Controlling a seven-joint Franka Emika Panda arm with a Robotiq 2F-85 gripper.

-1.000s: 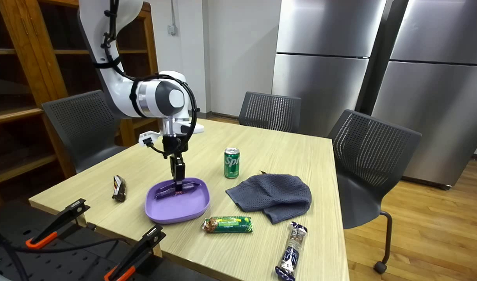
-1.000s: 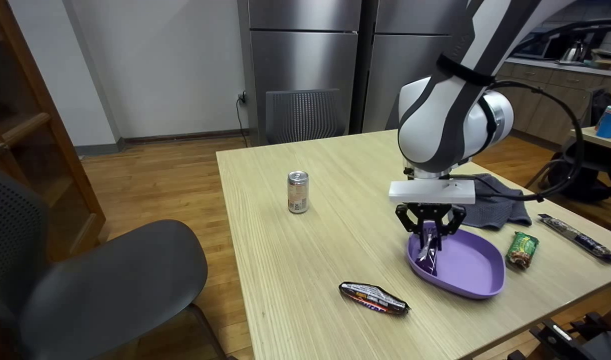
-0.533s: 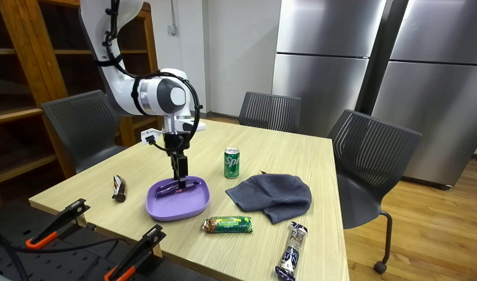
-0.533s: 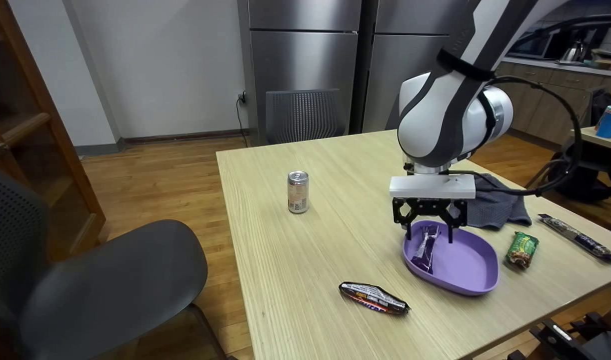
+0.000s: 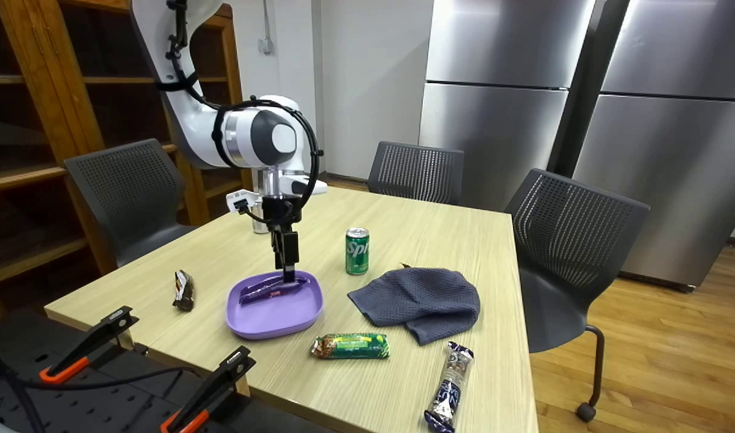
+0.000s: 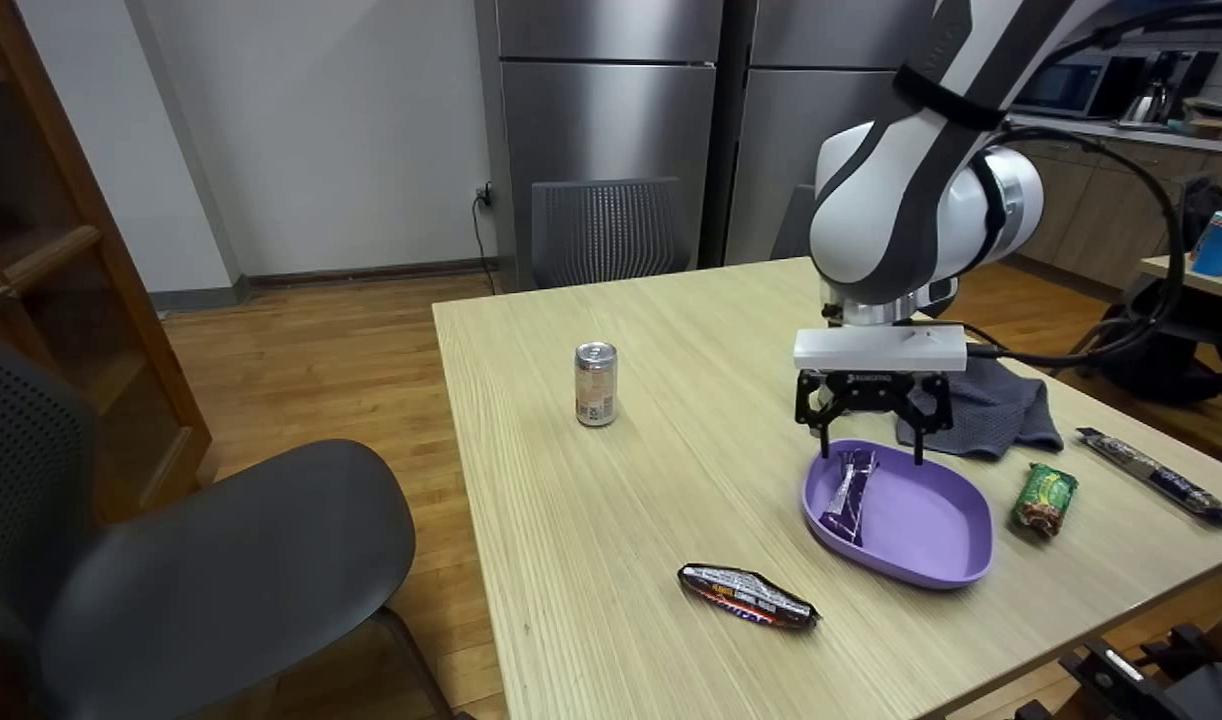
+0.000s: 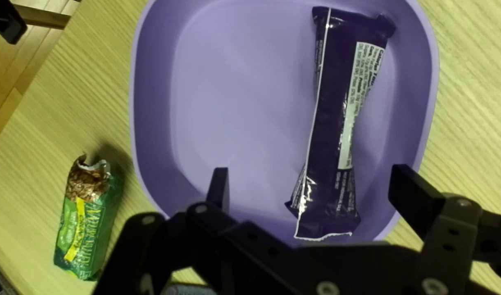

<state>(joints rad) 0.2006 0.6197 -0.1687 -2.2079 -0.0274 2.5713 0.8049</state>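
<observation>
My black gripper (image 7: 310, 169) stands open, its fingers wide apart with nothing between them. A dark purple wrapped bar (image 7: 336, 106) lies in the purple tray (image 7: 234, 102), along one side of it. In the wrist view the bar's near end shows between the two fingertips, below them and untouched. In both exterior views the gripper (image 6: 871, 454) hangs just above the tray (image 6: 936, 520), over the end of the bar (image 6: 851, 497) nearer the towel. A green Nature Valley bar (image 7: 84, 237) rests on the table beside the tray.
A Sprite can (image 5: 357, 255) and a crumpled grey towel (image 5: 424, 297) are on the table. A dark-wrapped bar (image 5: 448, 388) lies near the front, a brown candy bar (image 6: 746, 597) past the tray. Another can (image 6: 596, 385) stands farther off. Chairs (image 5: 578, 258) surround the table.
The gripper was shut on the purple bar; its fingers have spread and let it go into the tray. The arm has then risen a little and shifted toward the towel side. The tray has settled slightly.
</observation>
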